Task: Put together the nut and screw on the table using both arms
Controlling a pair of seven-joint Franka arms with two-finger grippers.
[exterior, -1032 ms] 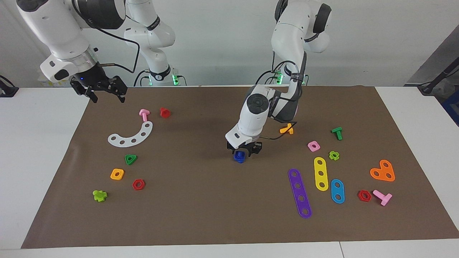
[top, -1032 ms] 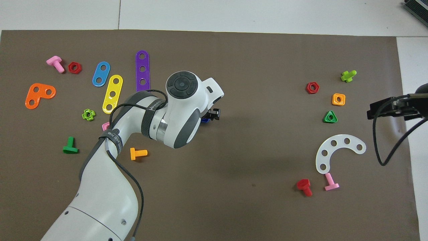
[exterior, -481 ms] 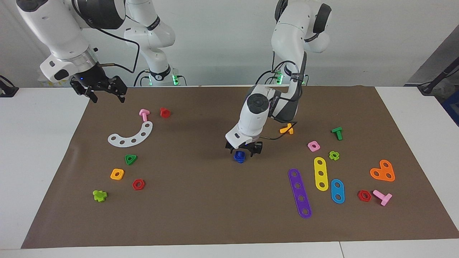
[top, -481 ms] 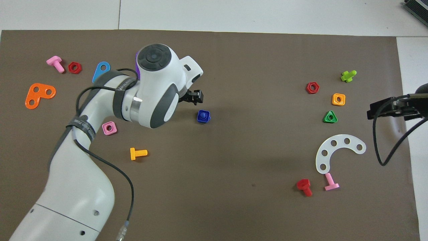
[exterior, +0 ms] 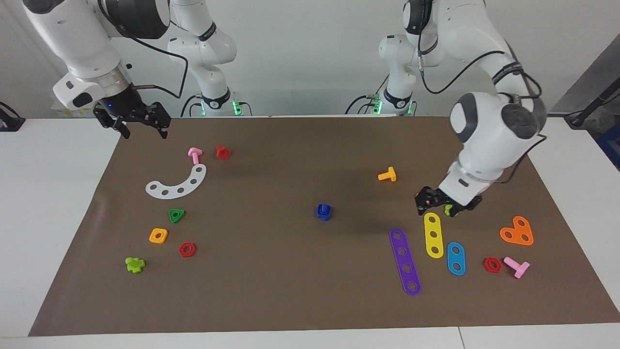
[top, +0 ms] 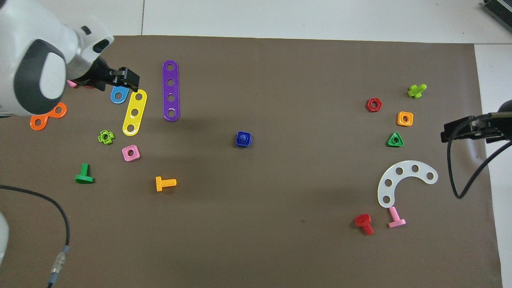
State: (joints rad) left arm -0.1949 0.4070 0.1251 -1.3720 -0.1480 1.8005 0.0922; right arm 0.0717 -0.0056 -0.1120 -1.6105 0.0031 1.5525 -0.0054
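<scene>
Plain white wall [exterior: 310, 48], possibly dark cabinet [exterior: 591, 82] at edge

Loose toy construction parts, two groups on the brown sheet.

Toward the left arm's end: purple four-hole strip [exterior: 405, 261], yellow three-hole strip [exterior: 433, 235], blue two-hole strip [exterior: 456, 258], orange heart-shaped plate [exterior: 517, 231], red hex nut [exterior: 492, 264] just beside a pink T-bolt [exterior: 517, 266], pink square nut [top: 131, 153], light-green cross nut [top: 106, 137], green bolt [top: 84, 175], orange bolt [exterior: 387, 175]. Toward the right arm's end: white curved strip [exterior: 177, 183], pink bolt [exterior: 194, 155], red bolt [exterior: 223, 151], green triangular nut [exterior: 177, 215], orange square nut [exterior: 158, 235], red hex nut [exterior: 187, 249], light-green cross bolt [exterior: 134, 264].
</scene>
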